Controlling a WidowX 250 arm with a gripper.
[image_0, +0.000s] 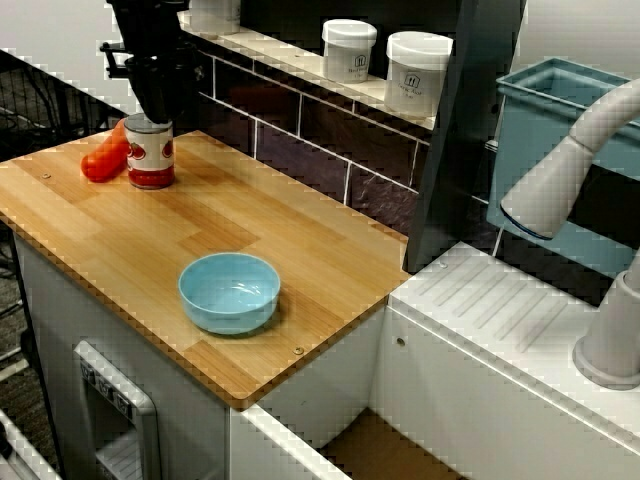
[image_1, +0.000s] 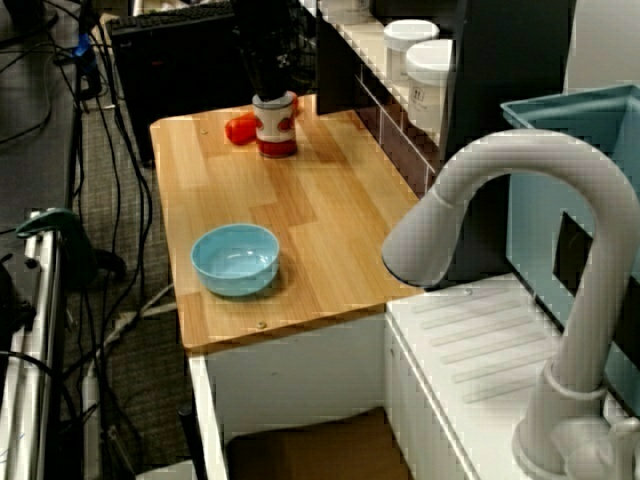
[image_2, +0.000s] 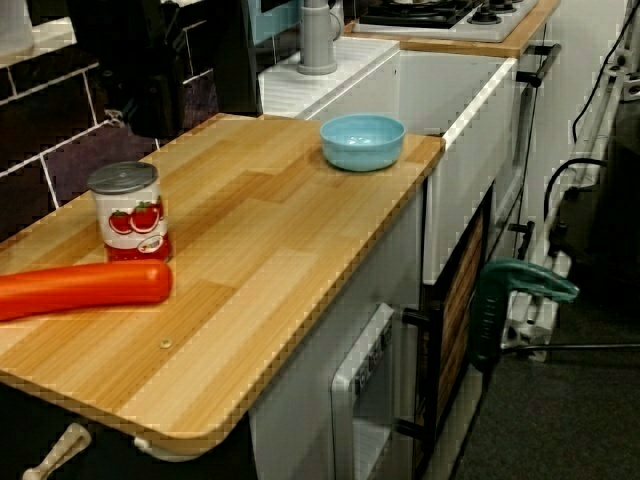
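While the black arm blends into the dark wall behind it, the gripper is hard to make out in the view from above. Its tip hangs just over the can, and whether its fingers are spread or closed cannot be told. In the low view from the counter's end the arm is cut off by the top edge, and the can's grey lid and sides show uncovered. The can stands upright near the tiled wall at one end of the wooden counter. It has a white label with red tomatoes and a red band at its base. A carrot lies just beside it, though whether they touch is unclear. A blue bowl sits well apart, near the counter's other end.
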